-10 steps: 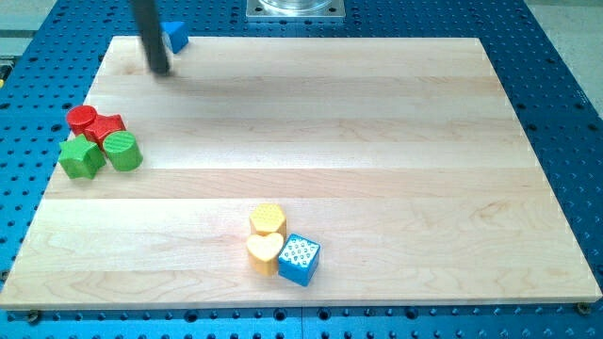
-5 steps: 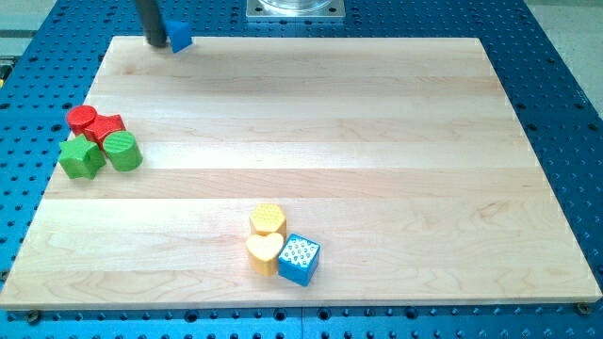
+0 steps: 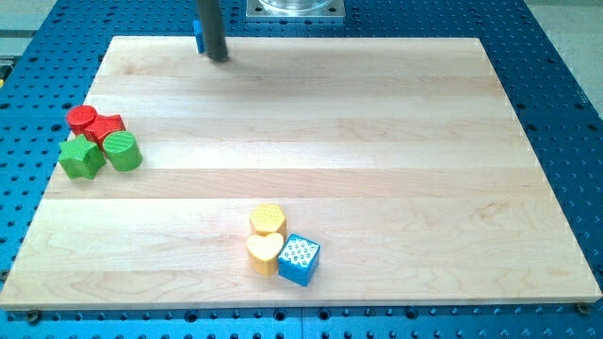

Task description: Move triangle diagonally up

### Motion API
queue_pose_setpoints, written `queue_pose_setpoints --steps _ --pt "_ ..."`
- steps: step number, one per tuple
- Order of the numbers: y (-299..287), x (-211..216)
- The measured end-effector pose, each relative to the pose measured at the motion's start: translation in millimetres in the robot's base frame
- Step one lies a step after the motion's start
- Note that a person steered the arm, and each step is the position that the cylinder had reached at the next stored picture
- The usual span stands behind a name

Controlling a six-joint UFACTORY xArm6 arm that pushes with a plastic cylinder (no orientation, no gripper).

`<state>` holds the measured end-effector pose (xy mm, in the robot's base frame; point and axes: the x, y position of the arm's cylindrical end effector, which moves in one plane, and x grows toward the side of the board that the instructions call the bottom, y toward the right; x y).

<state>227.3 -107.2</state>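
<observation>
The blue triangle block [image 3: 198, 36] sits at the board's top edge, left of centre, mostly hidden behind my rod; only a thin blue sliver shows on the rod's left side. My tip [image 3: 218, 56] rests on the board just to the right of and slightly below that sliver, touching or very close to the block.
A red cylinder [image 3: 82, 118], a red star-like block [image 3: 106, 125], a green block [image 3: 80, 158] and a green cylinder [image 3: 122, 151] cluster at the left edge. A yellow hexagon [image 3: 268, 218], yellow heart [image 3: 264, 251] and blue cube [image 3: 299, 259] sit near the bottom centre.
My rod moved right along the top edge, from the triangle's left side to its right side. The triangle shifted slightly right and is now mostly hidden behind the rod.
</observation>
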Motion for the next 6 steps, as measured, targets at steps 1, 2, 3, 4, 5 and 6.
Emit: queue_pose_setpoints --steps 1,2,3,4,5,6 --pt "21 -25" --pt "21 -36" --pt "20 -36" --pt "-30 -36" --pt "-42 -36" --pt "-83 -7"
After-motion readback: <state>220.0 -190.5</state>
